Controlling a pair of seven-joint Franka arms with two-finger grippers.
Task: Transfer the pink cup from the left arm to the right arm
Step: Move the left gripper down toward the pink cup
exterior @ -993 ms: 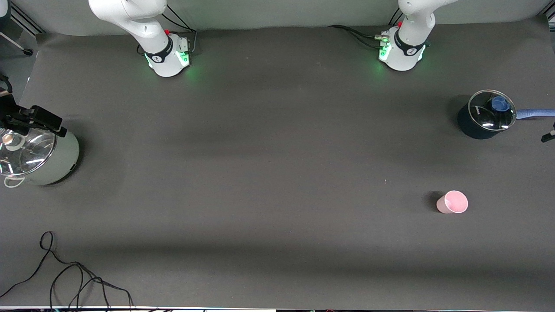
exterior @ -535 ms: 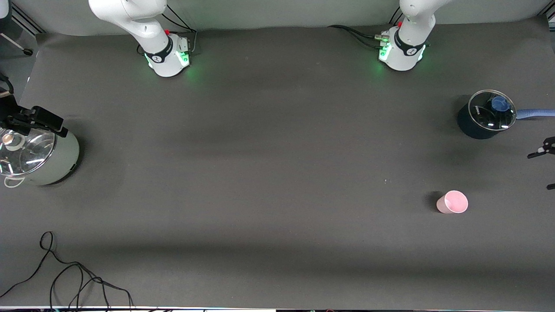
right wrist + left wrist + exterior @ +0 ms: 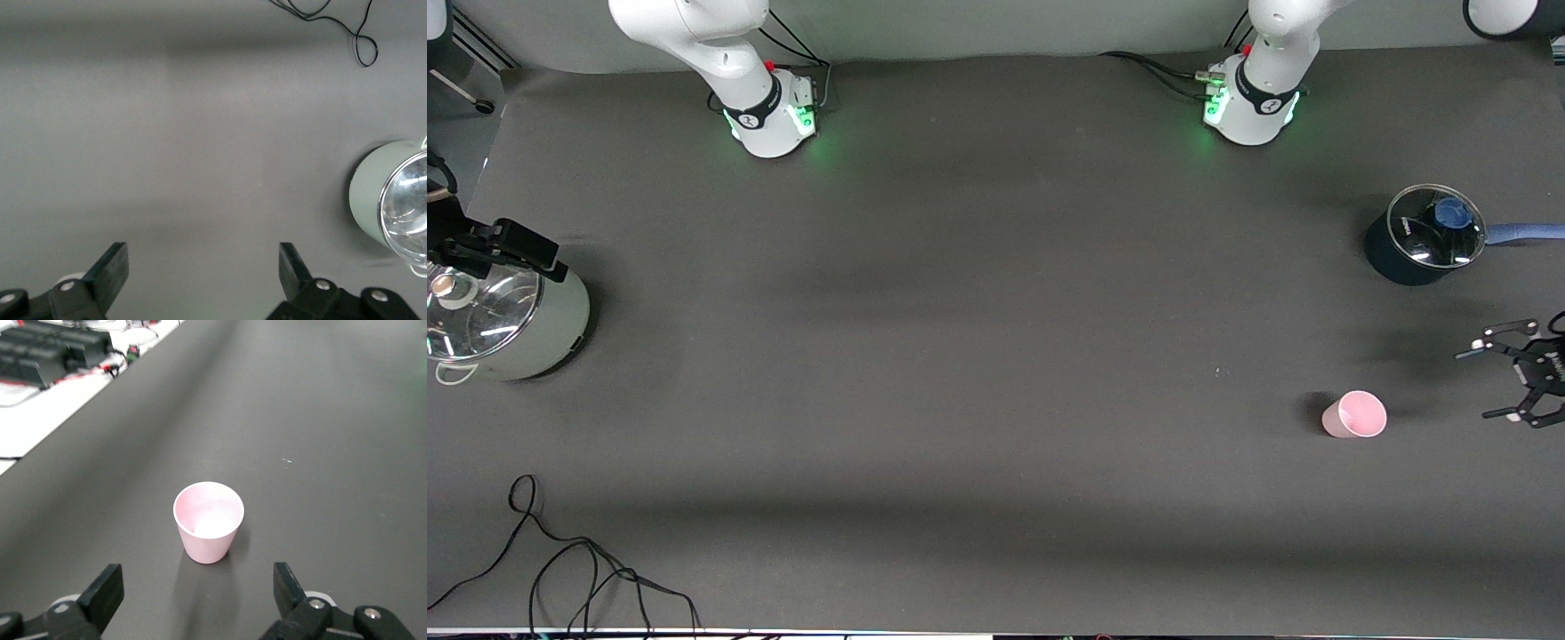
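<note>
1. While the pink cup (image 3: 1354, 415) is standing upright on the dark table (image 3: 978, 356), mouth up, toward the left arm's end, nothing is touching it.
2. Just off the cup toward that same end of the table, the left gripper (image 3: 1494, 384) is hanging with its skeletal black fingers spread wide and holding nothing.
3. Seen from the left wrist, the cup (image 3: 208, 521) is sitting ahead of the two fingertips (image 3: 103, 590), roughly centred on the gap between them and clearly apart from both.
4. How high the left gripper is riding above the table is hard to judge from where I am standing.
5. A dark saucepan (image 3: 1414, 244) with a glass lid and a blue knob is sitting farther from the front camera than the cup, near the same end.
6. The right gripper (image 3: 203, 270) is waiting with its fingers spread apart and empty over bare table near the right arm's end.
7. A pale green pot (image 3: 511, 311) with a shiny lid is sitting at that end, and the right wrist view is catching it (image 3: 390, 207) off to one side.
8. A loose black cable (image 3: 578, 569) is lying near the table's front edge.
</note>
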